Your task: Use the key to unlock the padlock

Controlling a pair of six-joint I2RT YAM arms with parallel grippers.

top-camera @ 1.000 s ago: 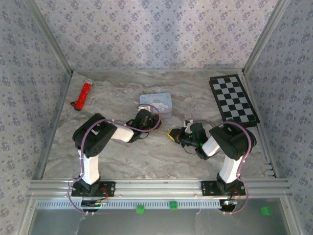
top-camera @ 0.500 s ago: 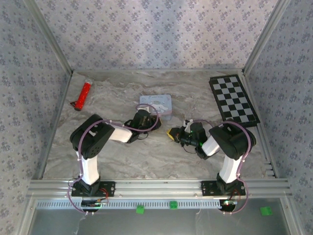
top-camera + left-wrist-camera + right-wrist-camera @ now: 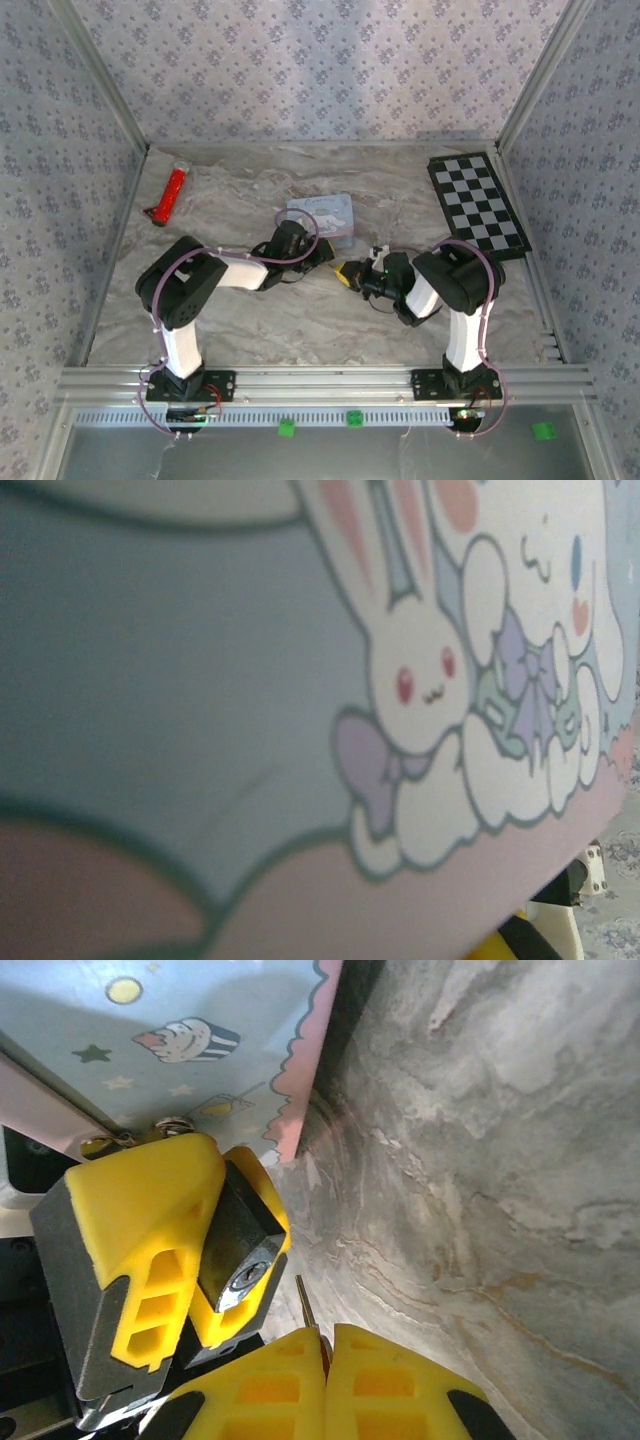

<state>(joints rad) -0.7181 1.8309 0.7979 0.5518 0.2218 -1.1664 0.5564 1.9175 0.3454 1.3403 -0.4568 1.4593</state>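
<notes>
Left gripper is clamped on the padlock, which I see pinched between its yellow fingers just beside the corner of the blue cartoon tin, with the keyhole facing my right wrist camera. Right gripper has its fingers pressed together on the key. The thin blade pokes out toward the lock, with its tip close beside the keyhole but not in it.

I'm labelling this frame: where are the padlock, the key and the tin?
padlock (image 3: 240,1225), right wrist view, black body.
key (image 3: 303,1301), right wrist view, thin blade.
tin (image 3: 200,1020), right wrist view, blue printed face.
</notes>
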